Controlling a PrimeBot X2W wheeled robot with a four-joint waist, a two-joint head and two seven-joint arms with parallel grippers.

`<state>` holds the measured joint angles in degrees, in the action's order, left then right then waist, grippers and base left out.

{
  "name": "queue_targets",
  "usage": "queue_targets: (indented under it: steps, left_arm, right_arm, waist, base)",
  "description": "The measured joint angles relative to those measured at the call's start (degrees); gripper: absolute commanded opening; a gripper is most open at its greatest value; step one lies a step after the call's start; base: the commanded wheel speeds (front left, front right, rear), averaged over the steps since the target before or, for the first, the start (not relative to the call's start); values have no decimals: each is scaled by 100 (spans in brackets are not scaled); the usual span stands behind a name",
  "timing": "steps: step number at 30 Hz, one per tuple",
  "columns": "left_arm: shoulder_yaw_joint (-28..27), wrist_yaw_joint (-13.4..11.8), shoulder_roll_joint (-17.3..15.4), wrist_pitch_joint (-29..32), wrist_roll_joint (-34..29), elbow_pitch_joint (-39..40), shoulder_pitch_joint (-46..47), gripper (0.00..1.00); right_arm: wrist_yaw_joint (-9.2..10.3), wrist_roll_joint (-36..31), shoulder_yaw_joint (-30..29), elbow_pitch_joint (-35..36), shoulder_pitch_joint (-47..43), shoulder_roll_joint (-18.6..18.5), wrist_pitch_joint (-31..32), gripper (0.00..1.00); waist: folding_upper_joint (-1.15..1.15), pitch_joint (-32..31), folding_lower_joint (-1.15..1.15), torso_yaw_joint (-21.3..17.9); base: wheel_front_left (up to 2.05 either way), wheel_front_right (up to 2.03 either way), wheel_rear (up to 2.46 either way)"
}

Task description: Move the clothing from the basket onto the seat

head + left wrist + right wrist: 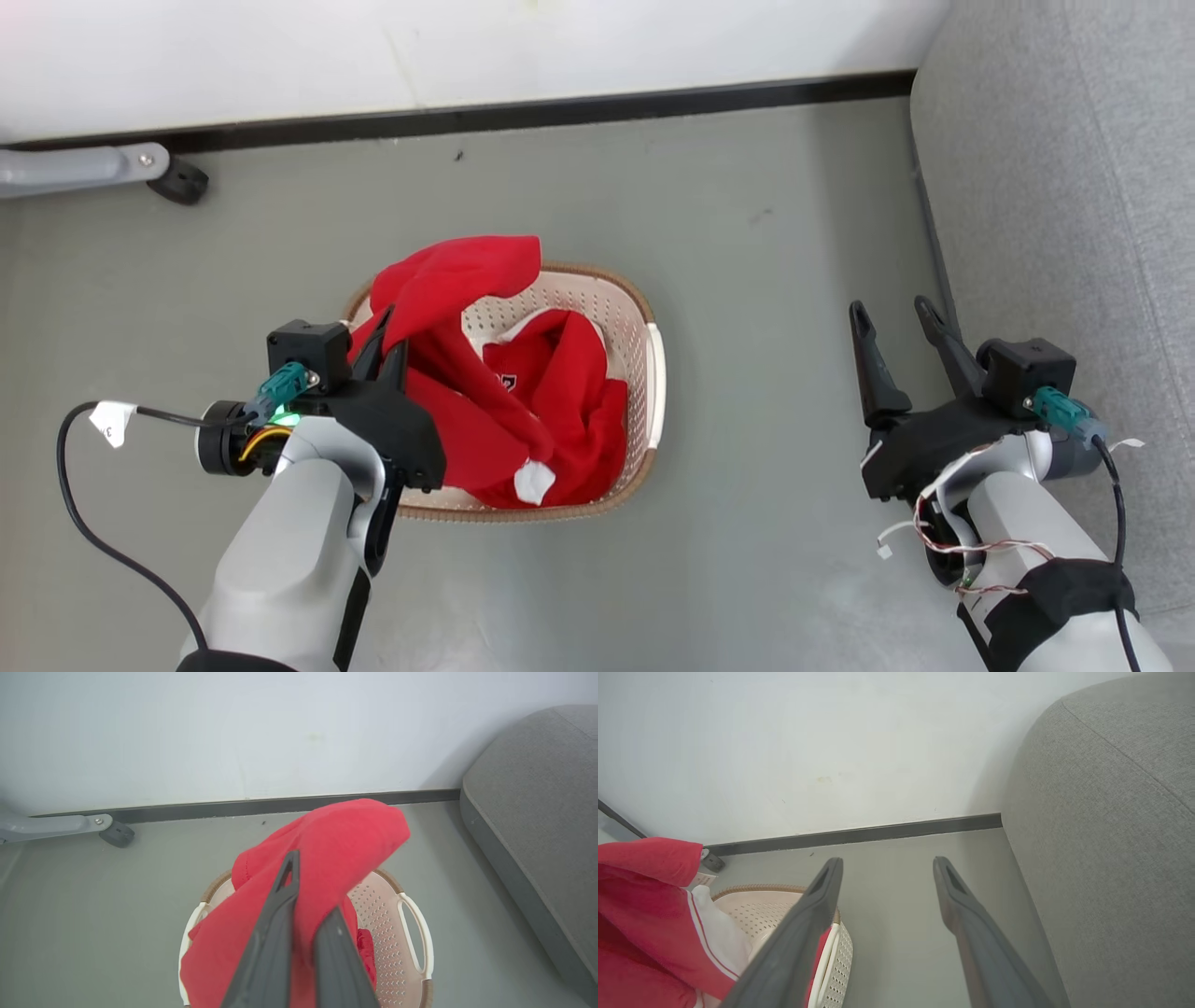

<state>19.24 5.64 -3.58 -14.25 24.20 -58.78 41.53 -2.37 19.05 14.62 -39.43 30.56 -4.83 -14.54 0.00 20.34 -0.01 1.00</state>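
- Grey floor [709, 187] ran up to a white wall [467, 47] with a dark skirting strip; a grey leg on a black castor [177, 182] sat at the floor's far left edge.
- I saw the basket [644, 322] standing on the floor near the middle, well apart from the seat [1055, 187], which filled the floor's right edge up to the wall.
- My left gripper [390, 336] hung over the basket's left rim, its fingers [280, 914] pinching a fold of one red garment [457, 271]. That garment was raised above the rim, its lower end with a white patch trailing down into the basket.
- A second red garment [569, 392] lay inside the basket, its print too folded to read.
- My right gripper [892, 308] hovered over bare floor between basket and seat, fingers spread and holding nothing.
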Motion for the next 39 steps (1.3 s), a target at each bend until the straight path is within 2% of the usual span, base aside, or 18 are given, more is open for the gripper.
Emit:
queue_targets:
  steps: [22, 39]
  left_arm:
    - [-296, -109, -21, 0, 43, 1036, -822, 0]
    - [-325, -108, -80, -3, -63, 2263, -1181, 0]
  right_arm:
    - [-120, 11, 4, -185, -513, 54, 1, 100]
    - [-202, 19, 76, -282, -865, 94, 1, 100]
  waist:
    - [0, -1036, 0, 70]
    - [-1, -1584, 0, 84]
  base:
    - [0, 0, 0]
    - [0, 0, 0]
